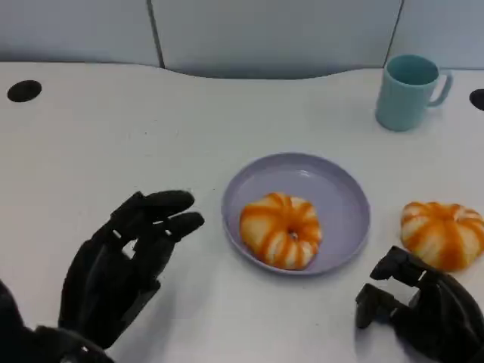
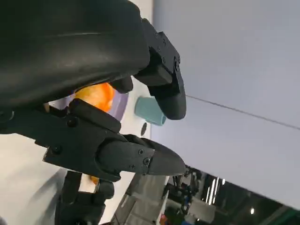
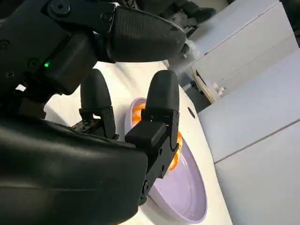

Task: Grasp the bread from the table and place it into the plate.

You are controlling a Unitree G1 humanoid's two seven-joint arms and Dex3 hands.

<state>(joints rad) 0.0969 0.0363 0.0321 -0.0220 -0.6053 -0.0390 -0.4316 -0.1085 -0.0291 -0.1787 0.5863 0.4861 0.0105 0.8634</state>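
1 orange-and-white striped round bread (image 1: 280, 230) sits in the lavender round plate (image 1: 344, 198); a 2nd striped bread (image 1: 443, 234) lies on the white desk (image 1: 113, 136), just beside the right hand (image 1: 420, 306). Left hand (image 1: 125, 261) open, empty; right hand's fingers curled, holding nothing. Risk: a shallow grasp rolls the 2nd bread off, or it lands on the 1st.

Left hand (image 1: 125, 265) – matte black all over, blocky segmented fingers (image 1: 162, 204) with rounded tips, broad flat back plate. In the left wrist view, a big rounded glossy black shell (image 2: 65, 42), small dark screws set in the finger links (image 2: 140, 157), tips tapering to smooth blunt cones.

Right hand (image 1: 420, 302) – same black plastic, chunky angular finger segments. In the right wrist view, a curved black shell (image 3: 61, 178), one small green light (image 3: 46, 64) lit on the housing, rounded fingertips (image 3: 161, 93), squared link blocks with recessed screws, and a textured strip on one finger.
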